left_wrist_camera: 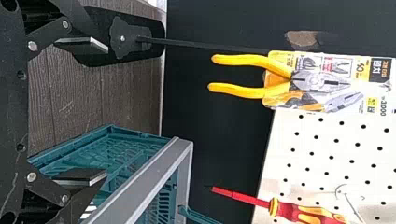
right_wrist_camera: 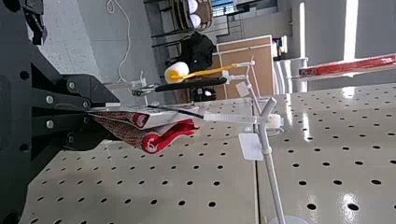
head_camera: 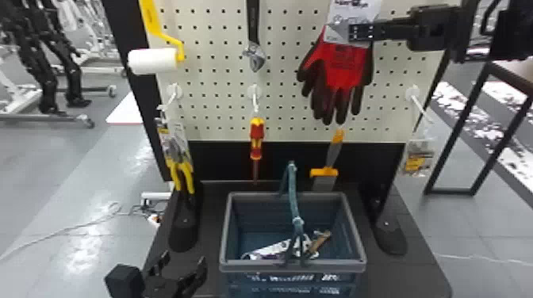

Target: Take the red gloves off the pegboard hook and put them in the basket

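In the head view my right gripper (head_camera: pixel 359 32) comes in from the right and is shut on the upper part of the red gloves (head_camera: pixel 346 65), at their card. The gloves hang fingers down before the pegboard (head_camera: pixel 214 79). In the right wrist view the gripper (right_wrist_camera: pixel 100 112) pinches the gloves (right_wrist_camera: pixel 163 135); a tag strap runs from them to the white hook (right_wrist_camera: pixel 271 172). The basket (head_camera: pixel 293 266) stands on the table, holding a few items. My left gripper (head_camera: pixel 182 266) is low at its left, open; its fingers also stand apart in the left wrist view (left_wrist_camera: pixel 81 112).
Pliers (head_camera: pixel 180 166), a screwdriver (head_camera: pixel 257 138), a wrench (head_camera: pixel 254 39) and a paint roller (head_camera: pixel 154 60) hang left of the gloves. A scraper (head_camera: pixel 327 166) is behind the basket. The basket's handle (head_camera: pixel 293 194) stands upright. A small packet (head_camera: pixel 419 158) hangs at the right.
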Available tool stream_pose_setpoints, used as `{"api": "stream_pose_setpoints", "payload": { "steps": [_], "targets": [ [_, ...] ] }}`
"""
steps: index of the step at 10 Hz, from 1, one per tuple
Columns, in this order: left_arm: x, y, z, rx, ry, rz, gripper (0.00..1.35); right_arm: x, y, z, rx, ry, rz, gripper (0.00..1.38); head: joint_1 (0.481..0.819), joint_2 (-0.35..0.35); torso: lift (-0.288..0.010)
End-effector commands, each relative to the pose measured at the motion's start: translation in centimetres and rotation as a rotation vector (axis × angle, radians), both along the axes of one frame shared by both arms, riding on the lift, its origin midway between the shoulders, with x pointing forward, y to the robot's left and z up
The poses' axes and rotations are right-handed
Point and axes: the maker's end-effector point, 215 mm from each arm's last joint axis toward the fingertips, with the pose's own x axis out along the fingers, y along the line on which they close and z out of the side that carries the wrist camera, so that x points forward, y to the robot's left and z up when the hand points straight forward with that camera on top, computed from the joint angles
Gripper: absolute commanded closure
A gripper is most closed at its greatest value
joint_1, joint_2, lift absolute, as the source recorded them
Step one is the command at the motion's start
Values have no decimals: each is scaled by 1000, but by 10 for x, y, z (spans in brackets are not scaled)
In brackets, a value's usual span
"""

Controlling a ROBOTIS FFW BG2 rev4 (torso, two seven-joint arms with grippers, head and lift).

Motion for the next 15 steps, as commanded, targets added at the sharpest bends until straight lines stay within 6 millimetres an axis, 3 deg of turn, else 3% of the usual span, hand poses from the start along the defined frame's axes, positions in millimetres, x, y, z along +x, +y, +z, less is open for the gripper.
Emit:
{"api": "stream_pose_setpoints", "payload": {
  "steps": [1,7,9,11,12,15],
  "targets": [
    [0,-2,0,-3,2,-1,344,0,0,-1,1,2,0,1292,549,0,-100],
    [-2,1,-1,-5,3,5,344,-3,0,-1,0,0,5,1292,549,0,-100],
    [-4,2,-2,-3,6,6,344,-17,-8,17,-30,-52,8,1292,549,0,-100],
    [-4,2,0,-5,1,7,344,-27,-17,47,-43,-129,-16,1292,549,0,-100],
    [-4,2,0,-7,1,7,344,-33,-27,43,-66,-133,-50,1292,549,0,-100],
    [-6,1,-3,-4,11,6,344,-61,-52,-6,-2,-67,-120,1292,549,0,-100]
  ]
}}
